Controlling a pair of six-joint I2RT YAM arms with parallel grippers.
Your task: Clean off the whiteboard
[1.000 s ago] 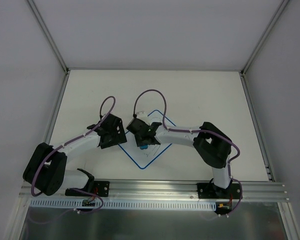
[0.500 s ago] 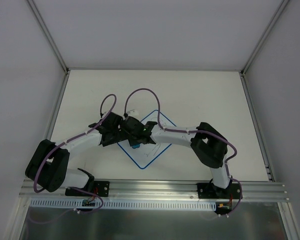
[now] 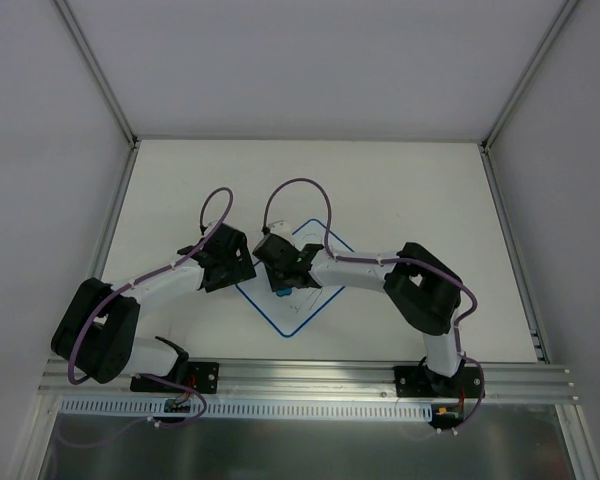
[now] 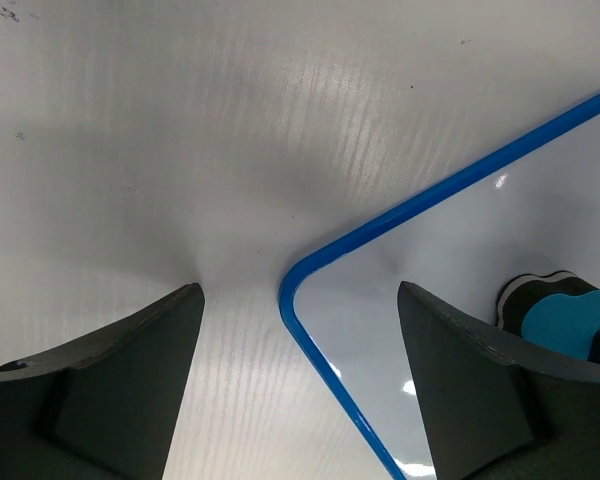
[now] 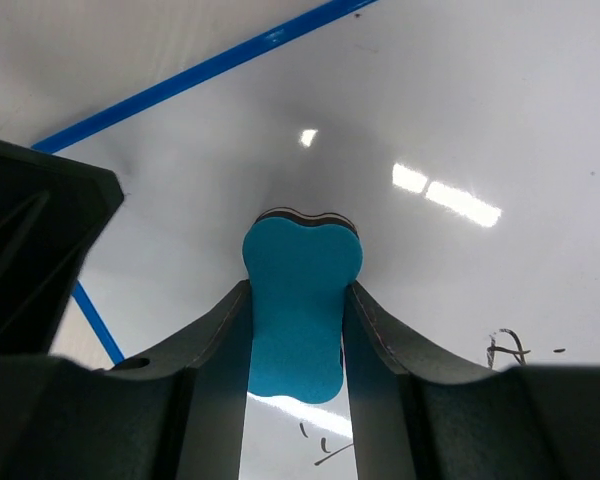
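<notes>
Blue eraser rightward on glossy whiteboard

Whiteboard: glossy, smooth white face with glare spots. Eraser: matt blue, dark underlayer. Table: matt white, faintly ribbed. Rail: bare metal.

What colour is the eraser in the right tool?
The eraser is blue, clearest in the right wrist view.
</notes>
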